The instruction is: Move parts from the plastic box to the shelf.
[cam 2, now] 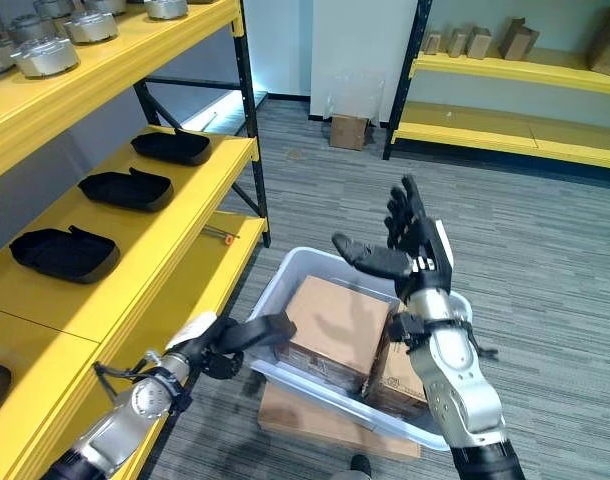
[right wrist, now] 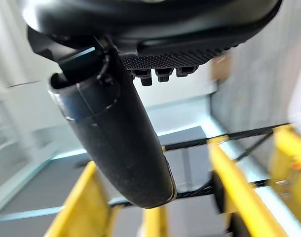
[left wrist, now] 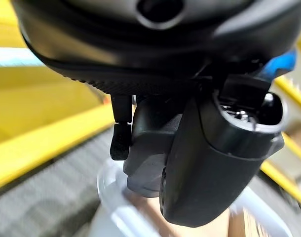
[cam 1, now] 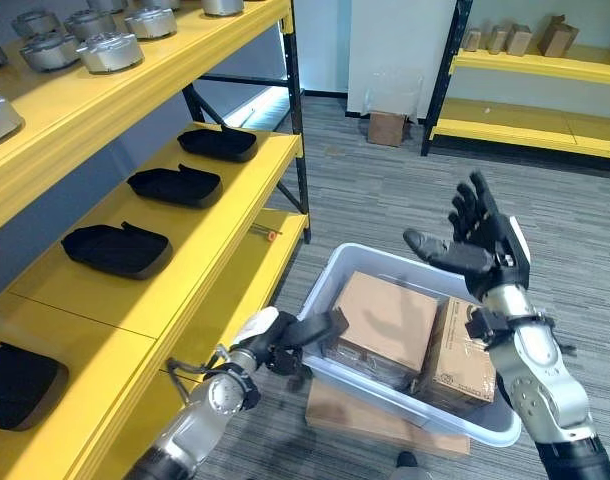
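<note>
A pale plastic box (cam 1: 485, 425) is seen on the grey carpet at about five o'clock of the head view, set on a flat sheet of cardboard (cam 1: 375, 420) and packed with two brown cartons (cam 1: 385, 320), the parts to be moved, which lie side by side inside its walls. The left hand (cam 1: 310, 330) is held at the box's nine o'clock rim, fingers stretched out straight toward the nearer carton and closed on nothing; whether they touch the carton cannot be told. The right hand (cam 1: 475, 245) is raised above the box at around two o'clock, palm turned inward, fingers spread wide and empty. The yellow shelf (cam 1: 200, 235) runs along the nine o'clock side, its middle tier carrying black trays (cam 1: 175, 185), its upper tier carrying grey metal castings (cam 1: 110, 50). No carton has yet been lifted, so the task is judged to be at its start. A slip is judged likely if the carton is squeezed between flat open hands alone: its smooth sides could slide free, or the light box could be dragged off its cardboard by the left hand pressing at the rim
</note>
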You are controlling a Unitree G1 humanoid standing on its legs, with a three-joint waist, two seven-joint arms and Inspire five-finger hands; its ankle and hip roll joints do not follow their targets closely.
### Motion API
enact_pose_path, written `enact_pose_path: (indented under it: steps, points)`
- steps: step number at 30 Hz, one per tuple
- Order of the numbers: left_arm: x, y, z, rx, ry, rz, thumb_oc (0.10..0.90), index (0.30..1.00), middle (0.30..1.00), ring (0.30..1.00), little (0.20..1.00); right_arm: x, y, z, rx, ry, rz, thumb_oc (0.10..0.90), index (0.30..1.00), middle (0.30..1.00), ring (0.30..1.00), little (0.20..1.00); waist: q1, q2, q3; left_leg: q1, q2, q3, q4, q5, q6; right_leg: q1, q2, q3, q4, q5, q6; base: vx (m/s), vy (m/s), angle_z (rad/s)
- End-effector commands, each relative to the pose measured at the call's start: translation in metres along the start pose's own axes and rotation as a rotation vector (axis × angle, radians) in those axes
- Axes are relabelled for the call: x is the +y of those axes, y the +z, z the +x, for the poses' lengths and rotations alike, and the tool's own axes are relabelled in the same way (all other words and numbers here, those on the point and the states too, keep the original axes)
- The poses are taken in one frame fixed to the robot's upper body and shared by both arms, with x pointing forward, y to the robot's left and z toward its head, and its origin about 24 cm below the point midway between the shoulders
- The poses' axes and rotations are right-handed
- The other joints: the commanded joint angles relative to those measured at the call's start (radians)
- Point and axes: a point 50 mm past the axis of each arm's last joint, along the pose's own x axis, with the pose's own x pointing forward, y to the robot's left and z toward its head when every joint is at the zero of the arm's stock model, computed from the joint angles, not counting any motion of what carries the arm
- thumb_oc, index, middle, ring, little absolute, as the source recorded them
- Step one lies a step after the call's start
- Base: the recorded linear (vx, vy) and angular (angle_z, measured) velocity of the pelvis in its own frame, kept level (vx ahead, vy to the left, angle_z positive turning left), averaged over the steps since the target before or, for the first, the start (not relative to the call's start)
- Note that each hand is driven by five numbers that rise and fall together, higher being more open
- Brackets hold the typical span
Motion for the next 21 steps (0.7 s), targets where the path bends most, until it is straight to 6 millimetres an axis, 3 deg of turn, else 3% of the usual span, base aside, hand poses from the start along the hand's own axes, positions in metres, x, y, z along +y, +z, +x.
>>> enact_pose_path:
  steps: [1,6,10,21]
  points:
    - [0.101,0.049,-0.011,-0.332,0.485,0.125,0.400,0.300,0.300,0.300,0.300,0.009,0.047,0.007,-0.235,0.070,0.017,0.900,1.000,1.000,1.000,1.000,0.026,-0.012,-0.029,0.015,0.126,0.050,0.092,-0.036,-0.005,-0.016,-0.086,-0.077,0.114,-0.060,-0.004,0.01,0.013,0.05]
    - [0.123,0.056,-0.038,-0.453,0.651,0.105,0.400,0.300,0.300,0.300,0.300,0.009,0.020,0.001,-0.099,0.076,0.014,0.900,1.000,1.000,1.000,1.000,0.048,-0.014,-0.034,0.005,0.115,0.020,0.083,-0.028,-0.008,-0.008,-0.083,-0.094,0.110,-0.068,-0.005,0.01,0.015,0.11]
    - [0.127,0.061,-0.055,-0.540,0.728,0.087,0.400,0.300,0.300,0.300,0.300,0.014,0.004,-0.004,-0.027,0.115,0.017,0.900,1.000,1.000,1.000,1.000,0.066,-0.018,-0.039,-0.002,0.105,-0.004,0.076,-0.025,-0.009,0.000,-0.081,-0.110,0.110,-0.077,-0.006,0.01,0.030,0.11]
    - [0.120,0.068,-0.071,-0.626,0.742,0.053,0.400,0.300,0.300,0.300,0.300,0.030,-0.001,-0.005,-0.010,0.258,-0.081,0.900,1.000,1.000,1.000,1.000,0.117,-0.027,-0.035,-0.028,0.069,-0.059,0.108,-0.044,-0.006,0.016,-0.070,-0.148,0.108,-0.086,-0.014,0.02,0.082,0.11]
